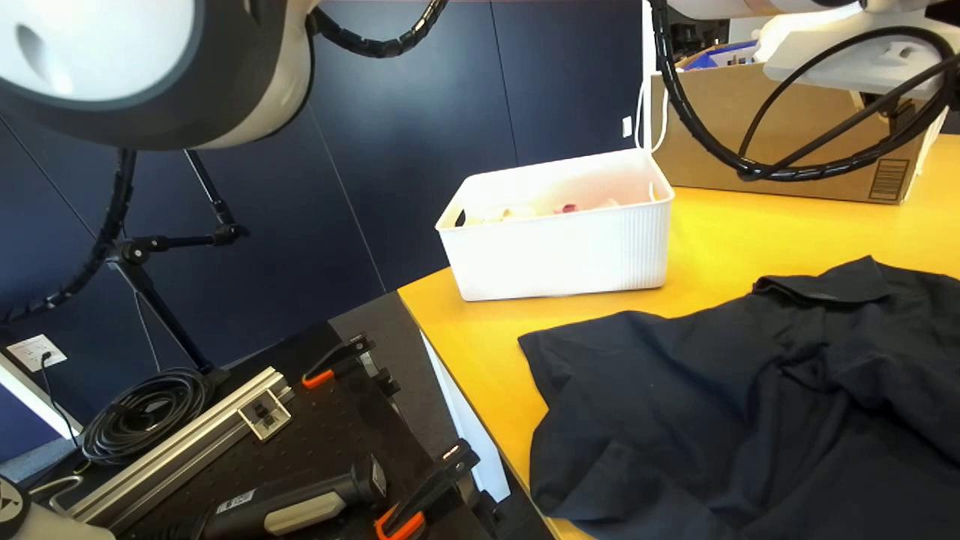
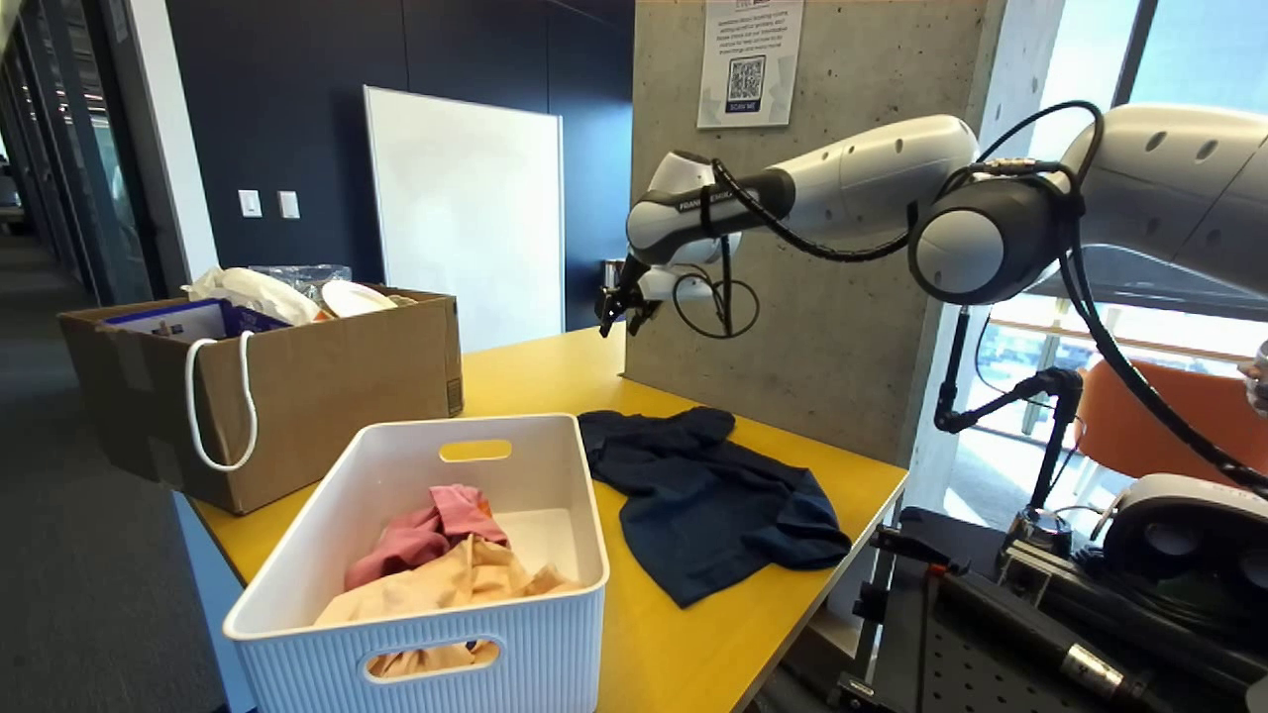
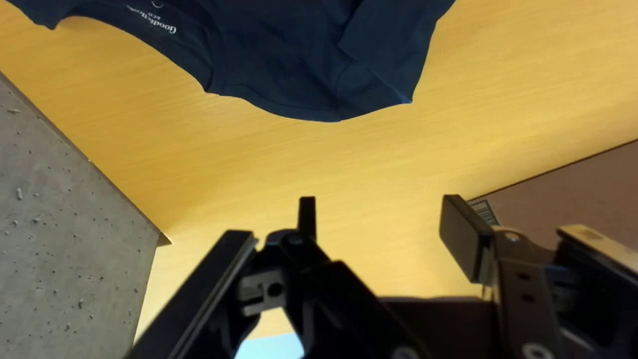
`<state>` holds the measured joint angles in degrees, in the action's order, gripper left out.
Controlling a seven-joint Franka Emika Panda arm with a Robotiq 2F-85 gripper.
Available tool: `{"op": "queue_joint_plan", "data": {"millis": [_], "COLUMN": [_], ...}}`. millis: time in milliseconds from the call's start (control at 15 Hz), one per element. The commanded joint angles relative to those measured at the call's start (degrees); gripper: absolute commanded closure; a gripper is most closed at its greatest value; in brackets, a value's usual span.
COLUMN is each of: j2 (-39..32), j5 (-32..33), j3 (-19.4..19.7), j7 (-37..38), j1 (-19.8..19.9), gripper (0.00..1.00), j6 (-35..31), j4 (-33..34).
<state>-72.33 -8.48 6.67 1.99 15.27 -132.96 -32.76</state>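
We have a dark shirt [image 2: 713, 505] lying rumpled on the yellow counter [image 1: 720, 240], near the corner where the edge along the concrete pillar [image 2: 792, 238] meets the edge facing the black cart [image 1: 352, 420]; in both exterior views it comes up to that cart-side edge or very close. Its neck end points toward our pincer [image 3: 381, 224], whose fingers stand wide apart with nothing between them, above the counter beyond the shirt and not touching it. We judge the step in hand to be free positioning, with no grip on the fabric; taking hold of the shirt would call for moving over the neck end, lowering, and closing on a fold. Farther out, at the opposite end of the cart-side edge from the pillar, a white basket [image 2: 545, 654] holds pink cloth [image 2: 431, 540] and peach cloth [image 2: 436, 584], and a cardboard box [image 2: 347, 366] stands near it by the edge opposite the pillar.
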Motion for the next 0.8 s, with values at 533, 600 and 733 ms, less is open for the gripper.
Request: {"op": "queue_joint_plan", "data": {"millis": [533,600,733], "j2": [17.0,19.1,23.4], "j5": [1.6,2.0,2.5], "j3": [1.7,2.2,2.5], "j7": [-11.2,-11.7,-13.6], "j1": [0.3,0.0,-0.7], "gripper": [0.00,0.00,0.00], "j6": [25.7,27.1,27.8], "j4": [-15.1,-17.5,-23.4]}}
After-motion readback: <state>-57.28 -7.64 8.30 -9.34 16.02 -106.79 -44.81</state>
